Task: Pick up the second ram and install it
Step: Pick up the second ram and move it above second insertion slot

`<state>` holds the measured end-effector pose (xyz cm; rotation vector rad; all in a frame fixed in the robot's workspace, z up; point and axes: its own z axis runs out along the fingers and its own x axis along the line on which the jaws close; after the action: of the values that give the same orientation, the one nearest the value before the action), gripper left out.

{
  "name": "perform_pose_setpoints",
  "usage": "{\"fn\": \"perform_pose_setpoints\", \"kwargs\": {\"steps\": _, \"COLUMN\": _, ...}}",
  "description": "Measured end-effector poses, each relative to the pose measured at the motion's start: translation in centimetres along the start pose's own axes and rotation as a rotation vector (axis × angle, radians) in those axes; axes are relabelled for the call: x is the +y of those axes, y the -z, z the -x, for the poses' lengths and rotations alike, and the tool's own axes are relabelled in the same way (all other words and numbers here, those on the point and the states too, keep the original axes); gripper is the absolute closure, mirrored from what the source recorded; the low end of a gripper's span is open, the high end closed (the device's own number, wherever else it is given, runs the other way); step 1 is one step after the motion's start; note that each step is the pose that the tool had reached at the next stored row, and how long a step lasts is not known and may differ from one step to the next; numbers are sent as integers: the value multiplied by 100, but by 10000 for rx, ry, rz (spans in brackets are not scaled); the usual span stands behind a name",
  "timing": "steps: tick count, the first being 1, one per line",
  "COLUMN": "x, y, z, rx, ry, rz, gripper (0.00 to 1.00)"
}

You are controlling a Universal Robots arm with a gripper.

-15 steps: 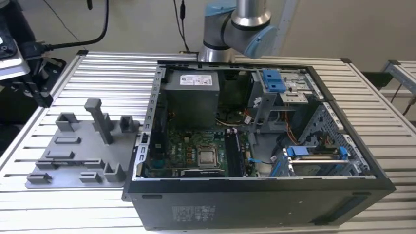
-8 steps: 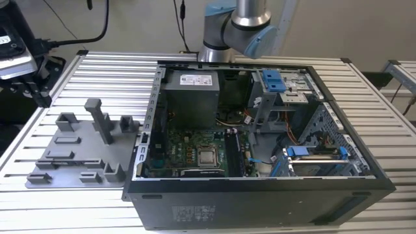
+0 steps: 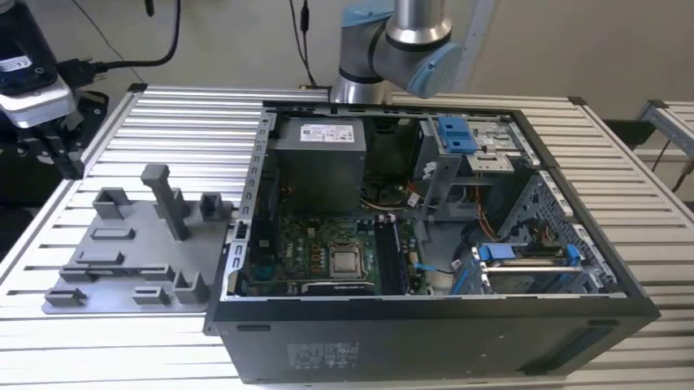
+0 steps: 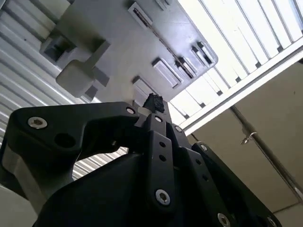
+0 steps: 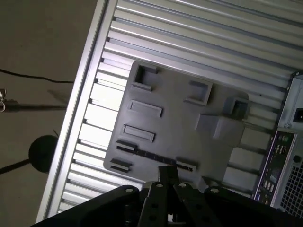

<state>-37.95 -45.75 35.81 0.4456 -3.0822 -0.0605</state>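
Observation:
In the first wrist view a thin dark strip (image 5: 154,156), which looks like the second ram on its edge, stands between two small holders on the grey fixture tray (image 5: 180,118). My gripper (image 5: 168,176) hovers above that end of the tray, fingers together with nothing between them. The second wrist view has the fingertips (image 4: 154,101) over the tray (image 4: 113,42) as well. In the exterior view my gripper (image 3: 54,150) hangs at the left, above and behind the tray (image 3: 130,244).
An open computer case (image 3: 434,313) lies to the exterior view's right of the tray, with the motherboard (image 3: 325,252), its black slots (image 3: 392,260) and a power supply (image 3: 320,158) inside. A tall grey post (image 3: 162,199) rises from the tray. The slatted table's edge (image 5: 80,123) runs beside the tray.

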Motion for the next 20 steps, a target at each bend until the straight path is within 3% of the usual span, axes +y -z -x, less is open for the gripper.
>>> {"fn": "perform_pose_setpoints", "kwargs": {"steps": 17, "x": 0, "y": 0, "z": -2, "rx": 125, "ry": 3037, "rz": -65, "gripper": 89}}
{"fn": "perform_pose_setpoints", "kwargs": {"steps": 20, "x": 0, "y": 0, "z": -2, "rx": 135, "ry": 3298, "rz": -70, "gripper": 89}}
